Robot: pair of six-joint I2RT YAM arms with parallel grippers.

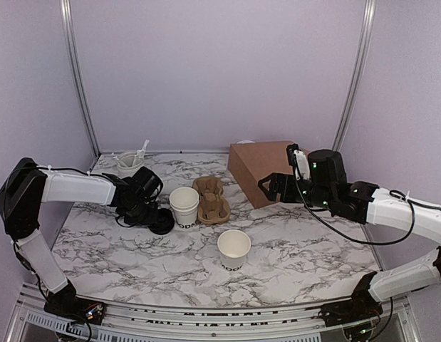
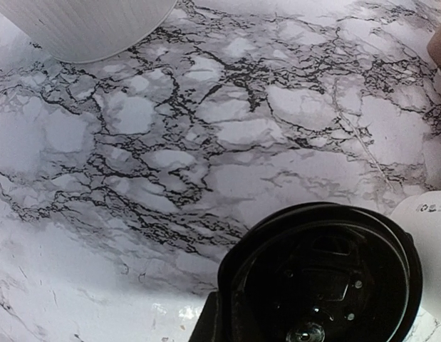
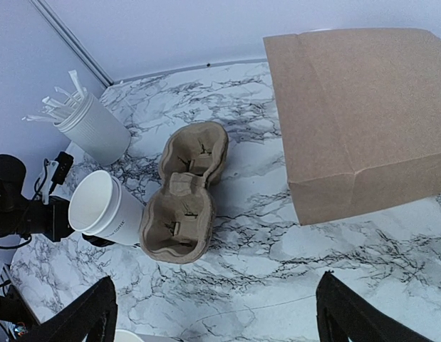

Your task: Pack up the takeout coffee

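Note:
Three small white takeout coffee cups with dark lettering stand lidless: two nested beside the brown pulp carrier [image 1: 211, 200], the other [image 1: 234, 249] nearer the front. My left gripper [image 1: 150, 212] is low over the table just left of the nested cups, shut on a black plastic lid [image 1: 162, 222]. In the left wrist view the lid [image 2: 327, 278] fills the lower right, with a cup's side [image 2: 430, 242] at the right edge. My right gripper [image 3: 213, 320] hangs open above the table in front of the brown paper bag [image 3: 355, 107], with nothing between its jaws.
A taller white tumbler [image 1: 130, 164] with white plastic cutlery stands at the back left, behind my left arm. The paper bag [image 1: 263, 171] lies at the back right. Purple walls close the back and sides.

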